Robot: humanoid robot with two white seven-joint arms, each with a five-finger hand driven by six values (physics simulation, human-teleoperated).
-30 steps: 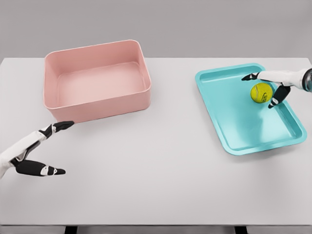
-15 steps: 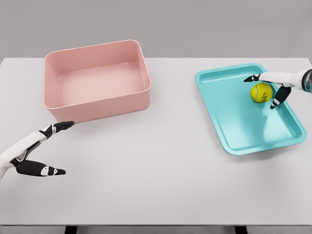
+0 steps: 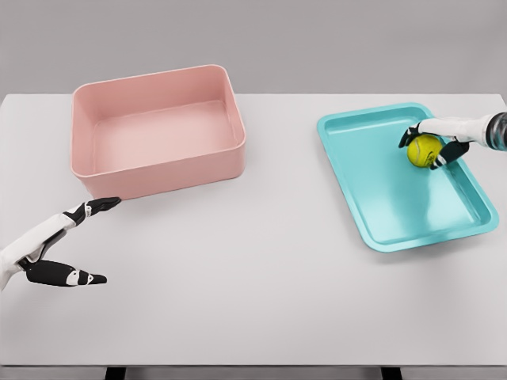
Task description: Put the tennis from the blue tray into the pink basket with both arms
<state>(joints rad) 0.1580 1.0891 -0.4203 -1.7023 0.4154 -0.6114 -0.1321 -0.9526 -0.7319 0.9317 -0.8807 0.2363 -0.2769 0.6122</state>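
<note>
A yellow tennis ball (image 3: 425,150) is gripped by the fingers of the right hand (image 3: 432,141) inside the blue tray (image 3: 396,214), toward its far right corner, at the right of the white worktop (image 3: 261,269). The left hand (image 3: 55,249) is held open and empty at the near left, just in front of the pink basket (image 3: 158,168).

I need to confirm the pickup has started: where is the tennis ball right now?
In the head view the tennis ball sits at the right, in the far part of the blue tray, with the right hand closed around it.
</note>
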